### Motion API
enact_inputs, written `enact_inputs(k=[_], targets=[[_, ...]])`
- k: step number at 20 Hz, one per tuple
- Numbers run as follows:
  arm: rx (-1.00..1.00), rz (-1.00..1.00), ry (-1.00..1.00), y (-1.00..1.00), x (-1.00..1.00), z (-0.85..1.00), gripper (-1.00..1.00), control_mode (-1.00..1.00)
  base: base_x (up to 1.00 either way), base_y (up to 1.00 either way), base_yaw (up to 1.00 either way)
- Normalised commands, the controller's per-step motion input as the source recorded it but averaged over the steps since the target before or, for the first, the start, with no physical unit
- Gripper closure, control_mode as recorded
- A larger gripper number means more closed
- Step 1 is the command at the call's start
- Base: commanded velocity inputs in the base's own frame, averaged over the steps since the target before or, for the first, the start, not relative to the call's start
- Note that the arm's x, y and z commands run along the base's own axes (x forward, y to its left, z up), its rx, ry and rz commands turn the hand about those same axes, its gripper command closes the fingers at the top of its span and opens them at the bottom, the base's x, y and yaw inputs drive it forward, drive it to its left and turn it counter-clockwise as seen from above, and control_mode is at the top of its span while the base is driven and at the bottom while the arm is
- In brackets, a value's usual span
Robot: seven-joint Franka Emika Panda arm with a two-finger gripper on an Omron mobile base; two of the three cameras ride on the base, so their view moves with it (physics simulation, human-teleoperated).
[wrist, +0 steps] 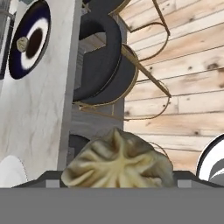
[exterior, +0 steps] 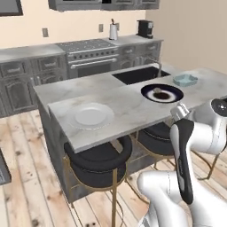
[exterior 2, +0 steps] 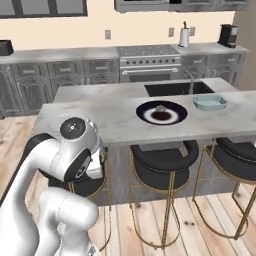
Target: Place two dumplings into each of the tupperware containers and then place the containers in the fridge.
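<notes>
Left base view: pale teal-blue tupperware container (exterior: 185, 80) on the far right of the marble island counter (exterior: 124, 111), shallow, rounded-rectangular, long axis roughly along the counter; nothing visible inside. Just nearer, round dark-blue plate (exterior: 162, 93) with a white ring and dark centre, carrying one small tan dumpling on the plate (exterior: 158, 91) left of centre. Near the front left edge, round white plate (exterior: 91, 115), glossy. Black sink basin (exterior: 139, 74) recessed behind the blue plate. Black cushioned stools (exterior: 99, 159) on thin gold legs tucked under the overhang; pale plank floor.

Right base view: same teal tub (exterior 2: 210, 102) to the right of the dark-blue plate (exterior 2: 161, 112), apart from it; dumpling (exterior 2: 160, 108) sitting on the plate's upper middle. Grey-veined counter (exterior 2: 100, 120) smooth and matte.

Hand view: large pleated dumpling (wrist: 117, 162) close against the camera at the gripper (wrist: 117, 179), cream-tan, folds radiating from a pinched centre facing the lens, wider than tall. Fingertips hidden behind it, jaws spread wide around the dumpling, grasping it. Rolled sideways beyond: counter edge, dark-blue plate (wrist: 28, 41) with its dumpling (wrist: 22, 43), stool (wrist: 103, 61).
</notes>
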Motion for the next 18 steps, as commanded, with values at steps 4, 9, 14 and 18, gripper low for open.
enact_inputs(k=[4, 9, 14, 18], targets=[[0.0, 0.0, 0.0, 0.0, 0.0, 0.0, 1.0, 1.0, 0.0, -0.99, 0.3], [0.0, 0.0, 0.0, 0.0, 0.0, 0.0, 1.0, 1.0, -0.02, -0.96, 0.25], [0.0, 0.0, 0.0, 0.0, 0.0, 0.0, 1.0, 1.0, -0.31, -0.89, 0.23], [0.0, 0.0, 0.0, 0.0, 0.0, 0.0, 1.0, 1.0, -0.21, -0.73, 0.23]])
